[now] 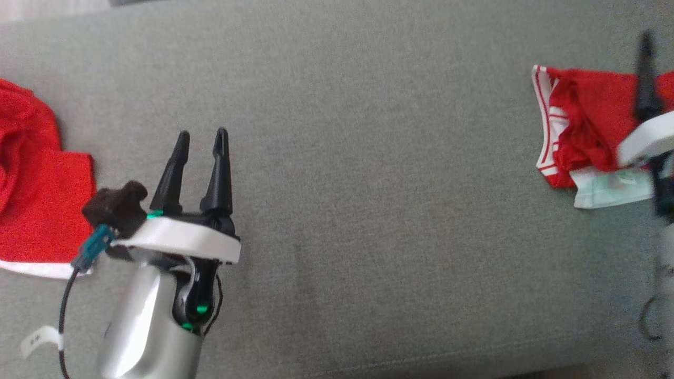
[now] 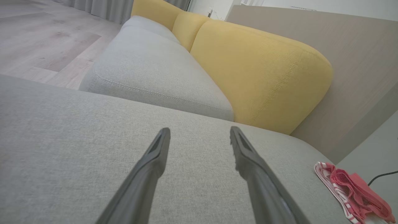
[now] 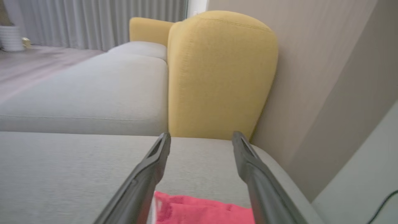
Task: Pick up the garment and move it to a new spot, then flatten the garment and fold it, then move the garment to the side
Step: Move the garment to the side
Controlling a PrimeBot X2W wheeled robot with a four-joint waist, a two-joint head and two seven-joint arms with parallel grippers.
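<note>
The fingers of my right gripper (image 3: pixel 201 138) stand apart over the folded red, white-striped fabric garment (image 1: pixel 584 116) at the right end of the grey woven seat cushion (image 1: pixel 368 184), so I should rise straight up, snagging no fold, while my left gripper (image 1: pixel 202 134) hangs, fingers apart, well clear.

The garment (image 1: pixel 590 116) lies on the sofa cushion (image 1: pixel 368 184) at the frame's right edge, a second cloth (image 1: pixel 37 210) at its left.

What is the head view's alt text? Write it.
A red garment with white trim lies at the right of a grey cushion, the blurred right gripper over it. The open left gripper sits lower left, beside another red cloth.
</note>
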